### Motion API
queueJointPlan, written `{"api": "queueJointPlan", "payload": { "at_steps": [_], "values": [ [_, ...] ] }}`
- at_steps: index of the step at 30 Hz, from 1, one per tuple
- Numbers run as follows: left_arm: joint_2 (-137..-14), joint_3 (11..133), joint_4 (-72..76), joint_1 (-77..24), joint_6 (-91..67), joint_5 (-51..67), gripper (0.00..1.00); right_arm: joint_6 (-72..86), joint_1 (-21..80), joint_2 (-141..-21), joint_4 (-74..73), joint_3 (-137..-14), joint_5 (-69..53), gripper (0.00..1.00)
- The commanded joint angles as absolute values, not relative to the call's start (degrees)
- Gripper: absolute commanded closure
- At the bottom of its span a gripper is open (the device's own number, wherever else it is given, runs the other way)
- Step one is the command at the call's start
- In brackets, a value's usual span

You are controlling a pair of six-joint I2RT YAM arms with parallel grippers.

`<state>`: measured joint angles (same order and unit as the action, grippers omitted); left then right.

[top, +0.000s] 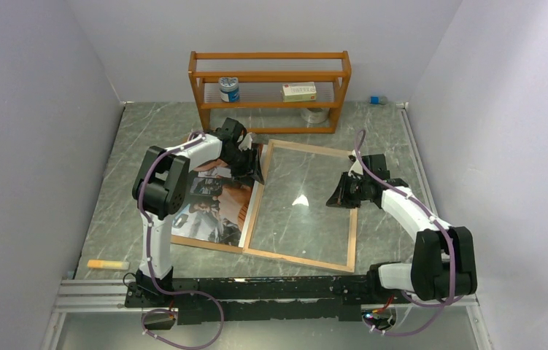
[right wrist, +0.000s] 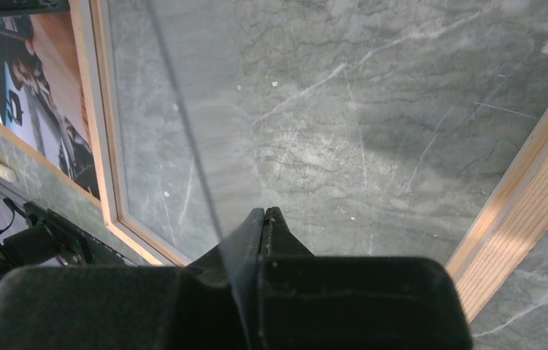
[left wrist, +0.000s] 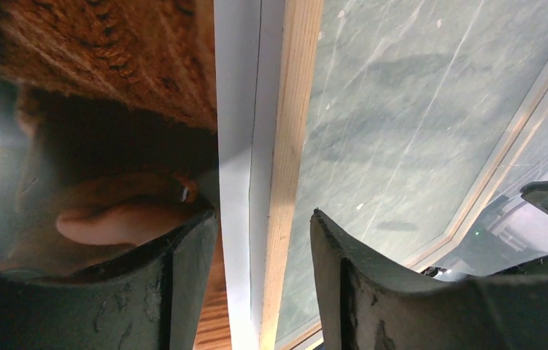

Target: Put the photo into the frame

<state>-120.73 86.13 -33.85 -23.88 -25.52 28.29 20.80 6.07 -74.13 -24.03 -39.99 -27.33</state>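
While I run the two arms from afar, the grey marble tabletop (top: 147, 124) carries the frame (top: 298, 261), lying flat around the middle, its wood-coloured rim up and the marble showing through the clear pane. The photo (top: 216, 208) lies flat just beside it toward the left edge, its right side meeting the frame's left rail; whether it slips under that rail I cannot tell. An orange wooden shelf (top: 271, 76) stands along the far edge, apart from the frame.

My left gripper (top: 252, 171) hangs over the far end of the frame's left rail. In its wrist view the left gripper (left wrist: 263, 219) is parted about halfway, one finger on each side of the rail with a gap either way, gripping nothing. My right gripper (top: 335, 198) sits low near the frame's right rail. Its jaws are pressed together on the edge of the clear pane.

On the shelf sit a jar (top: 229, 90), a small box (top: 299, 91) and, lower down, a roll of tape (top: 316, 114). A yellow stick (top: 106, 264) lies by the near left corner.
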Motion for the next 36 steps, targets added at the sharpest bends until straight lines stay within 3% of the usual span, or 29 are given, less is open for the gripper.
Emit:
{"api": "queueJointPlan", "payload": {
  "at_steps": [1, 8, 19, 22, 29, 36],
  "values": [
    [-125.14, 85.07, -36.43, -24.87, -23.24, 23.82, 0.44, 22.54, 5.96, -71.37, -19.5, -40.1, -24.68, 1.0],
    [-125.41, 85.25, -36.65, -24.96, -23.26, 23.66, 0.44, 22.56, 5.94, -73.47, -18.9, -39.98, -27.24, 1.0],
    [-125.34, 85.1, -36.11, -24.96, -23.48, 24.72, 0.42, 25.07, 5.99, -79.04, -22.59, -42.58, -33.57, 0.86],
    [-125.25, 85.12, -36.08, -24.96, -23.62, 24.52, 0.41, 25.4, 5.96, -79.34, -25.02, -44.28, -31.23, 0.74],
    [-124.92, 86.18, -37.2, -24.96, -23.92, 24.61, 0.39, 25.98, 5.89, -78.6, -28.71, -46.98, -25.27, 0.34],
    [-124.13, 87.07, -38.44, -24.92, -24.01, 24.61, 0.37, 25.36, 6.01, -79.35, -32.97, -49.39, -19.23, 0.23]
  ]
}}
